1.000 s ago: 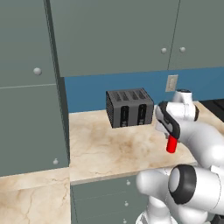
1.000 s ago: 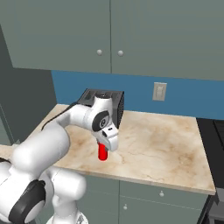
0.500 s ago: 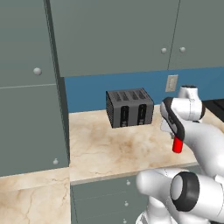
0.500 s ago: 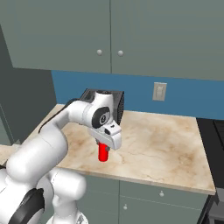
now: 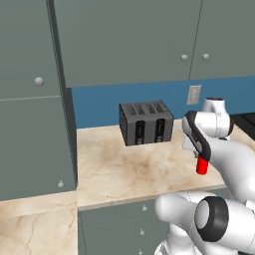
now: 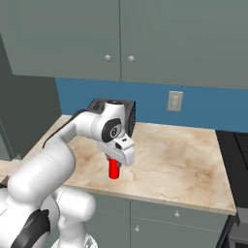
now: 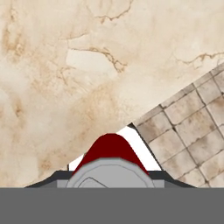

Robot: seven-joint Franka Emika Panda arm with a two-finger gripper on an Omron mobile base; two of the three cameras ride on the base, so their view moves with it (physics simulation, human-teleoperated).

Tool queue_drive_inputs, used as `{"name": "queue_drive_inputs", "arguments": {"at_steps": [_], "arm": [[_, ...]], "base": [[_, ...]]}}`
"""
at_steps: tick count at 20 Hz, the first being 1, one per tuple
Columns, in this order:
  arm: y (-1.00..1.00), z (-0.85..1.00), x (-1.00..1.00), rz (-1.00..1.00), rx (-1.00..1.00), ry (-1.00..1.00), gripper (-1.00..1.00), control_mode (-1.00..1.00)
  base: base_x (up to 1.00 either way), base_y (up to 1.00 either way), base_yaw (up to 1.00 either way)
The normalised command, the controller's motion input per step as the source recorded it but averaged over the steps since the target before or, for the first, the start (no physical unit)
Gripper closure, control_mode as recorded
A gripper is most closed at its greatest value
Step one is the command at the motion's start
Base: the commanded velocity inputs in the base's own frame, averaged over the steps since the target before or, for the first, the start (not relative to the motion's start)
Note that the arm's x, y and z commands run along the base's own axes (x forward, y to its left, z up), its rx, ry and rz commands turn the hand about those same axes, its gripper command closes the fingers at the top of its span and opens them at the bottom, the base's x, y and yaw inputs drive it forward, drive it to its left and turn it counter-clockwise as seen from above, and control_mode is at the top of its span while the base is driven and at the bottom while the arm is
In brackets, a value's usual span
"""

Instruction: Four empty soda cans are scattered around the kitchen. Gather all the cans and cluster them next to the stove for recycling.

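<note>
1. Your red soda can [image 6: 115,169] hangs upright in the gripper [image 6: 116,162], above the front part of the beige marble counter [image 6: 174,164], clear of its surface.
2. The fingers are pinched on the can's upper end; the hand view looks straight down on its silvery top [image 7: 110,175].
3. Against a second ago, you have kept the can in nearly the same place.
4. In the hand view the counter's front edge and the brown tiled floor [image 7: 192,127] lie below.
</note>
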Motion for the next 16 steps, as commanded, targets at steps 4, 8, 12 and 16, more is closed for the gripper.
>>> {"name": "queue_drive_inputs", "arguments": {"at_steps": [4,8,12,16], "arm": [[0.0,0.0,0.0,0.0,0.0,0.0,1.0,1.0],[0.0,0.0,0.0,0.0,0.0,0.0,1.0,1.0],[0.0,0.0,0.0,0.0,0.0,0.0,1.0,1.0],[0.0,0.0,0.0,0.0,0.0,0.0,1.0,1.0]], "base": [[-0.22,-0.57,0.03],[-0.31,-0.61,0.11],[-0.35,-0.6,0.09],[-0.34,-0.61,0.11]]}}
